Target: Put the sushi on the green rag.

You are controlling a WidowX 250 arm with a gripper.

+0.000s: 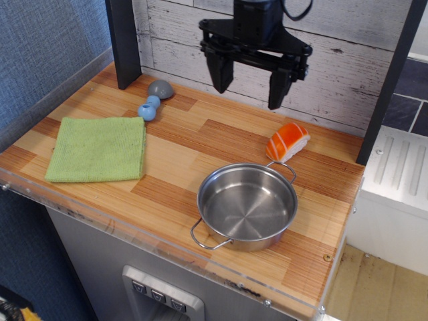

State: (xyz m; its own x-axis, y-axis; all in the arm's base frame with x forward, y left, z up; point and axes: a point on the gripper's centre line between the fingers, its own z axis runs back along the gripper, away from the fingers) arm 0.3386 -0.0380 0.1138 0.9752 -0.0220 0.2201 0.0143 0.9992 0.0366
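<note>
The sushi, an orange-topped nigiri with white stripes on a white base, lies on the wooden counter at the right, just behind the pot. The green rag lies flat at the left of the counter. My black gripper hangs open and empty above the back of the counter, up and to the left of the sushi, with its two fingers spread wide apart. It touches nothing.
A steel pot with two handles stands near the front edge, close to the sushi. A blue-grey dumbbell-shaped toy lies at the back left. A dark post stands at the back left, a whitewashed plank wall behind.
</note>
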